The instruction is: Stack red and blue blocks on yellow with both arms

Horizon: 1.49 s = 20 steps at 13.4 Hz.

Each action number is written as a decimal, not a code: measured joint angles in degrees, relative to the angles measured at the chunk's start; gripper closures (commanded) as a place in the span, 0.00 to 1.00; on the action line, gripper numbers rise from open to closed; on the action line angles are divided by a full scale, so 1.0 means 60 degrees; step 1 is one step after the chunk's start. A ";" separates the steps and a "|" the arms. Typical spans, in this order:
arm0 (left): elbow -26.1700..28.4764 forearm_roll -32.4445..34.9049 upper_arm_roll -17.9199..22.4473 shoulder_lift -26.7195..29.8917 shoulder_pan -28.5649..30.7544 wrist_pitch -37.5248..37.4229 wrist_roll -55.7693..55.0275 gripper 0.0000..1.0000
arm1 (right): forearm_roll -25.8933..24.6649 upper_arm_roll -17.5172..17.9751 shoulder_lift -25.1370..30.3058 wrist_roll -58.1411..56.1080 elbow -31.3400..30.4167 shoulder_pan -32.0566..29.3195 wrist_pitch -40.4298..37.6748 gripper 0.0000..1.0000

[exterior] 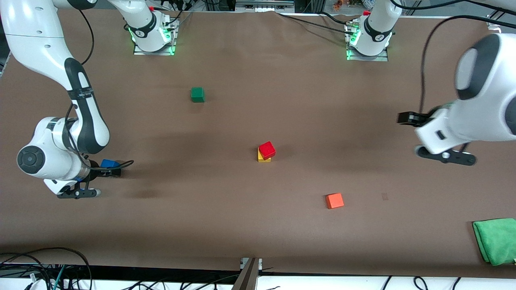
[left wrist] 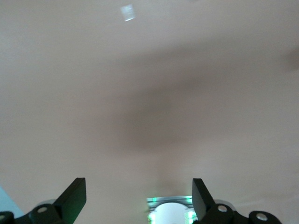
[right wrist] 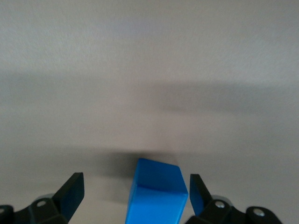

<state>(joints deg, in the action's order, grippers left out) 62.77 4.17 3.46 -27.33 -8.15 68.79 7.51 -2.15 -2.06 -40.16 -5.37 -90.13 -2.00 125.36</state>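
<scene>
The red block (exterior: 267, 149) sits on the yellow block (exterior: 264, 159) at the middle of the table, turned slightly askew on it. The blue block (exterior: 108, 162) stands on the table toward the right arm's end. My right gripper (exterior: 111, 169) is down around it, open. In the right wrist view the blue block (right wrist: 156, 193) stands between the open fingers of my right gripper (right wrist: 133, 191), close to one finger (right wrist: 197, 190) and apart from the other. My left gripper (exterior: 404, 118) hangs open and empty over the left arm's end of the table, and it also shows in the left wrist view (left wrist: 139, 193).
A green cube (exterior: 197, 94) stands farther from the front camera than the stack. An orange cube (exterior: 334, 200) lies nearer, toward the left arm's end. A green cloth (exterior: 496, 240) lies at the table's near corner by the left arm's end.
</scene>
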 measured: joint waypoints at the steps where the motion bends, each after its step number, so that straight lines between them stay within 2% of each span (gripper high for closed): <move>1: 0.0005 0.0058 0.0006 0.0000 0.0358 0.0040 0.0455 0.00 | 0.0000 -0.0001 0.0001 0.0004 -0.0065 -0.0002 0.0000 0.00; 5: 0.0076 0.0067 0.0005 -0.0003 0.1660 0.0565 0.1717 0.00 | 0.0000 -0.0014 0.0010 0.0021 -0.0173 -0.0061 -0.0016 0.00; 10: 0.0638 0.0046 -0.0084 -0.0039 0.2012 0.1573 0.1907 0.00 | 0.0001 -0.0026 0.0016 0.0021 -0.0423 -0.0287 -0.0021 0.00; 11: 0.0819 0.0001 -0.0103 -0.0042 0.2013 0.1819 0.1894 0.00 | 0.0003 -0.0026 0.0019 0.0021 -0.0452 -0.0311 -0.0022 0.07; 12: 0.1021 -0.0045 -0.0124 -0.0048 0.2012 0.2108 0.1873 0.00 | 0.0006 -0.0026 0.0023 0.0022 -0.0483 -0.0328 -0.0021 0.33; 13: 0.1233 -0.0059 -0.0148 -0.0055 0.2009 0.2378 0.1846 0.00 | 0.0020 -0.0026 0.0027 0.0028 -0.0508 -0.0340 -0.0022 0.48; 14: 0.1448 -0.0065 -0.0171 -0.0059 0.2004 0.2640 0.1823 0.00 | 0.0036 -0.0026 0.0031 0.0029 -0.0518 -0.0347 -0.0022 0.54; 15: 0.1628 -0.0070 -0.0198 -0.0061 0.1997 0.2861 0.1798 0.00 | 0.0040 -0.0026 0.0034 0.0029 -0.0524 -0.0351 -0.0022 0.68; 16: 0.1758 -0.0074 -0.0222 -0.0059 0.1977 0.3024 0.1729 0.00 | 0.0043 -0.0025 0.0036 0.0029 -0.0528 -0.0352 -0.0022 0.76; 17: 0.1861 -0.0084 -0.0251 -0.0058 0.1925 0.3173 0.1536 0.00 | 0.0044 -0.0024 0.0036 0.0028 -0.0533 -0.0352 -0.0022 0.83; 20: 0.2230 -0.0108 -0.0317 -0.0055 0.1282 0.3655 0.0226 0.00 | 0.0045 0.0023 0.0098 0.0012 -0.0522 -0.0350 -0.0063 0.85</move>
<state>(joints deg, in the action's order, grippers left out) 76.15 3.52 1.55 -27.66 -0.46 90.72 8.87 -1.88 -1.92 -39.57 -5.30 -93.26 -4.10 124.99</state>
